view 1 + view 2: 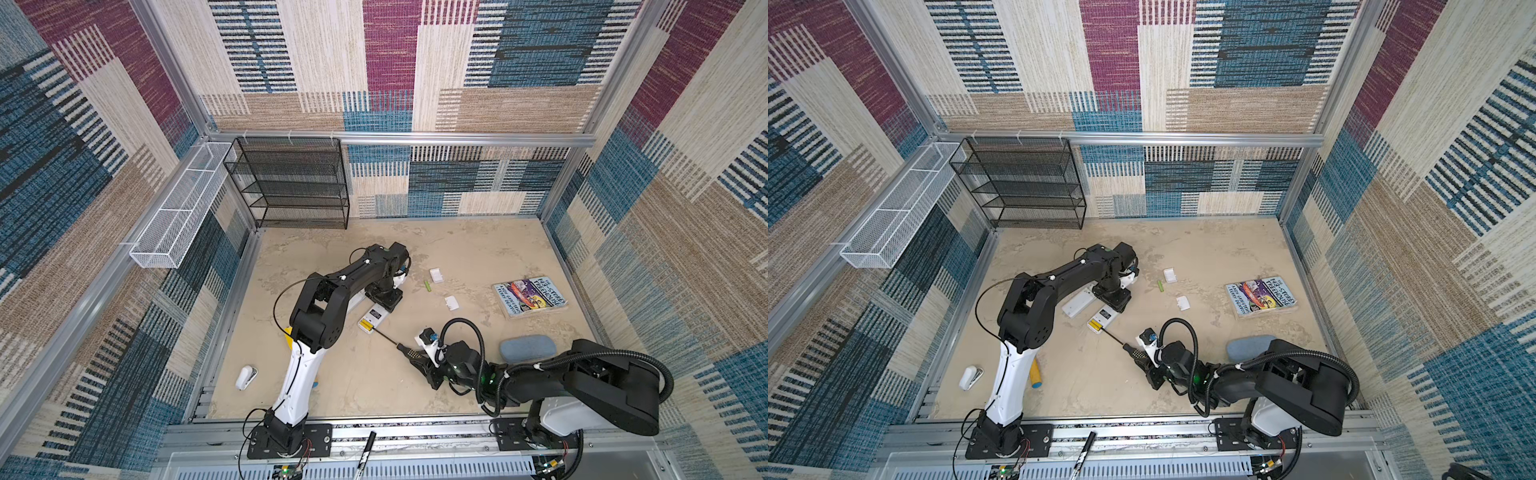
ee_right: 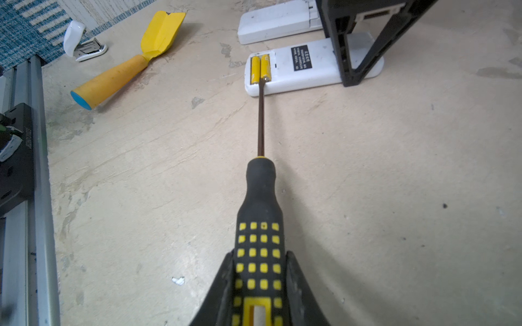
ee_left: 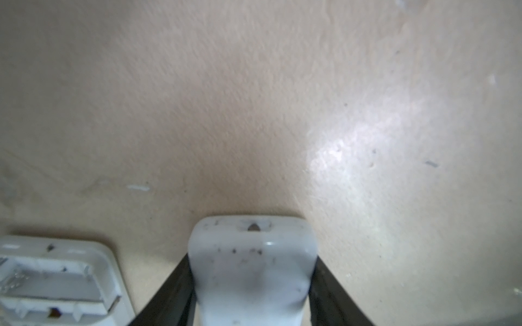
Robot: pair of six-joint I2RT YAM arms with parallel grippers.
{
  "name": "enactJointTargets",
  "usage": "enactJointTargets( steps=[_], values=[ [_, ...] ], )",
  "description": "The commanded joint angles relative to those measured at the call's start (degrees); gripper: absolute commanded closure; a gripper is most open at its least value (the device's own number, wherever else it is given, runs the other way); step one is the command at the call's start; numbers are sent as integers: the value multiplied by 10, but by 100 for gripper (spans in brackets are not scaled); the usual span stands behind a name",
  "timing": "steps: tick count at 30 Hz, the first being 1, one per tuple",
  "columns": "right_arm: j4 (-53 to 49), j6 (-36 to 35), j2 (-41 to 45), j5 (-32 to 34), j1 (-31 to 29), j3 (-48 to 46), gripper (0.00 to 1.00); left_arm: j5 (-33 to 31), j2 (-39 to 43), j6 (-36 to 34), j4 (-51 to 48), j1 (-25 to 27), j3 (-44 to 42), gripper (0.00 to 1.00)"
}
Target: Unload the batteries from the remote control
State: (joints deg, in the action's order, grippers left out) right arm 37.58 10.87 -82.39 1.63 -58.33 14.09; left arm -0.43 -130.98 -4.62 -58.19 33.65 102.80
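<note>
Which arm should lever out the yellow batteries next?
Right. The right gripper holds the screwdriver, its tip against the yellow batteries in the open bay of the remote; the left gripper clamps that remote, pinning it.

At the back left of my table (image 1: 478, 245) a black wire rack (image 1: 291, 183) stands against the wall. Beside it a long white mesh basket (image 1: 183, 208) hangs on the left wall. Off to my right a picture book (image 1: 530, 296) lies cover up, and nearer to me sits a grey-blue oval pad (image 1: 527, 348). Between the book and the middle of the table two small white plastic covers (image 1: 436, 275) lie apart from each other. On my left, near the front, a white stapler (image 1: 246, 377) rests. Close by it a scoop (image 2: 135, 59) with yellow blade, orange handle and blue end cap lies flat. A black pen (image 1: 365, 451) lies on the front rail.
</note>
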Motion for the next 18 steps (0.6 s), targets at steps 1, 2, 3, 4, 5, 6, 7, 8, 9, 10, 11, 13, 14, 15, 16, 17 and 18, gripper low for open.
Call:
enactJointTargets(
  steps=[1,2,3,4,5,6,7,8,9,10,11,13,14,15,16,17,18],
  values=[
    [34,-8,-6,26,1,5,100,11,-69,27,-8,4,-25,68],
    [36,-9,-10,23,1,8,100,12,-69,27,-8,4,-25,68],
    [38,-10,-12,23,1,8,100,12,-69,27,-8,4,-25,68],
    [41,-11,-12,23,1,8,100,12,-69,27,-8,4,-26,68],
    [49,-11,-10,23,1,4,100,12,-70,27,-8,4,-26,68],
    [54,-12,-7,25,1,2,100,13,-69,27,-8,4,-27,68],
    [57,-15,-3,27,1,-1,100,12,-69,26,-8,4,-27,68],
    [61,-16,1,28,1,-3,100,12,-69,25,-8,4,-27,68],
    [63,-19,2,29,1,-3,100,11,-69,25,-8,4,-26,68],
    [66,-23,3,27,1,-3,100,11,-69,25,-9,4,-25,68],
    [69,-26,4,26,1,-3,100,11,-70,25,-10,3,-24,68],
    [79,-32,4,25,1,-4,100,11,-70,25,-12,4,-21,68],
    [78,-34,4,27,1,-2,100,11,-69,25,-12,4,-20,68],
    [76,-36,3,27,1,1,100,12,-69,25,-14,4,-19,68],
    [79,-38,3,24,1,0,100,13,-69,25,-14,4,-18,69],
    [82,-38,4,24,1,-2,100,13,-69,25,-14,4,-17,68],
    [84,-36,4,25,1,-3,100,13,-69,25,-15,4,-17,68]
  ],
)
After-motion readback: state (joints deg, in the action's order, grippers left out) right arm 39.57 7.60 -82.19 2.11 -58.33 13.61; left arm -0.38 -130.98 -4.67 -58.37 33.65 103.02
